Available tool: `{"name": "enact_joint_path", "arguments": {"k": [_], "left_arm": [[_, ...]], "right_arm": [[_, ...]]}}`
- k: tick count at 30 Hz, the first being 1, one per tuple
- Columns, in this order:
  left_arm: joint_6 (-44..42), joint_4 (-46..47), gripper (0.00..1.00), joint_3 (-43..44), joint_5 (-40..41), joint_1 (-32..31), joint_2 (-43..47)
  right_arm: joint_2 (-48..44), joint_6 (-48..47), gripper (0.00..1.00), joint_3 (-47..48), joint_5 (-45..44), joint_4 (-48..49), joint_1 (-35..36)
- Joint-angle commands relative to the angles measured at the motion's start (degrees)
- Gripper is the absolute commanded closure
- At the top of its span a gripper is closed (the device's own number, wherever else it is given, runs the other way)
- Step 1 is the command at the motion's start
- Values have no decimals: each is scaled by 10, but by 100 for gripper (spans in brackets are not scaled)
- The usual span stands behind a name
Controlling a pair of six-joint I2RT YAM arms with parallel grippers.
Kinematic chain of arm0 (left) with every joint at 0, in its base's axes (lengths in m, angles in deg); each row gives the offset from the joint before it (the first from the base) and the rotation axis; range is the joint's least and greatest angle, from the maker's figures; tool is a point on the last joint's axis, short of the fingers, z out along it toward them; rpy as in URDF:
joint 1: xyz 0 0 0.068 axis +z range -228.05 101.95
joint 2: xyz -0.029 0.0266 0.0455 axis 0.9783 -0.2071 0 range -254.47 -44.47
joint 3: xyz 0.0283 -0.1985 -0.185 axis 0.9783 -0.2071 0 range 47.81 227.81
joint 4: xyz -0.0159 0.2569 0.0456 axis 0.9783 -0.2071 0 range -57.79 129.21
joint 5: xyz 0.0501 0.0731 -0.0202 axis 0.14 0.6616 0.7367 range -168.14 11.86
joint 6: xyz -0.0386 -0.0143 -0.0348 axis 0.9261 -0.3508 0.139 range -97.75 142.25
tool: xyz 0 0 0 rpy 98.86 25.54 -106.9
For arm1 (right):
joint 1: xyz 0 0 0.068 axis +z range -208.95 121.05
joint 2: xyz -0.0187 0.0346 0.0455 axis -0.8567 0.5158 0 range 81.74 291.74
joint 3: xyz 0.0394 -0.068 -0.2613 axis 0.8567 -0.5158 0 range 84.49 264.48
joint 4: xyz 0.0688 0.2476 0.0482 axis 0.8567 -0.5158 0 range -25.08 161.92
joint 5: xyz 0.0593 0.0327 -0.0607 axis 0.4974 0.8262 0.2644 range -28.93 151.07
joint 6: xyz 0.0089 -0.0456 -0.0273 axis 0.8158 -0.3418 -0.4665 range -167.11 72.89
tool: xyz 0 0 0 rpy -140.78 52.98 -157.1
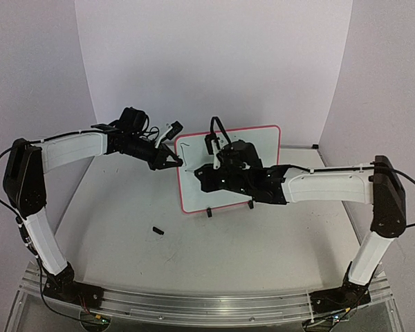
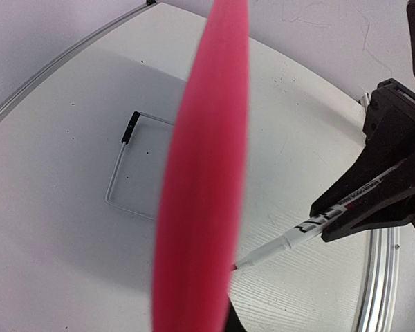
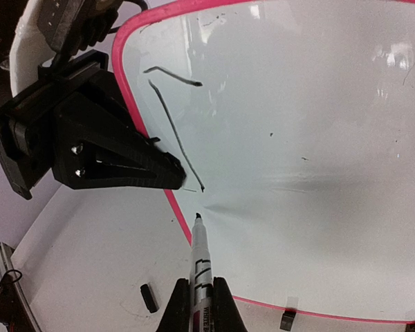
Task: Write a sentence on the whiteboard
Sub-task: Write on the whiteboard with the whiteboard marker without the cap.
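Note:
The whiteboard (image 1: pixel 259 166) has a pink frame and stands upright on two black feet (image 3: pixel 287 319). Of the sentence, only a short dark stroke (image 3: pixel 173 75) and a long slanted one (image 3: pixel 173 131) show, at the board's upper left. My right gripper (image 3: pixel 201 304) (image 1: pixel 211 173) is shut on a white marker (image 3: pixel 202 259) (image 2: pixel 311 232). The marker's black tip sits by the left frame, just below the long stroke's end. I cannot tell if it touches the board. My left gripper (image 3: pixel 174 176) (image 1: pixel 173 162) is shut on the board's left edge (image 2: pixel 204 173).
A small black marker cap (image 1: pixel 158 230) (image 3: pixel 147 296) lies on the table to the left of the board's left foot. A thin wire loop (image 2: pixel 124 166) shows beyond the frame in the left wrist view. A flat white wall rises behind the table.

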Motion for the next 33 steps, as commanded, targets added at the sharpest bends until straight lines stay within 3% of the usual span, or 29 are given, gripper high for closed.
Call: {"name": "enact_joint_path", "arguments": {"k": [1,33], "left_arm": [[-16,-20,100,-1,49,1,-11],[-16,-23,100,4,45,0,-18]], "right_arm": [[-42,-15,100,7,5,39,0],[4,-21,100,55,-74,40,0]]}}
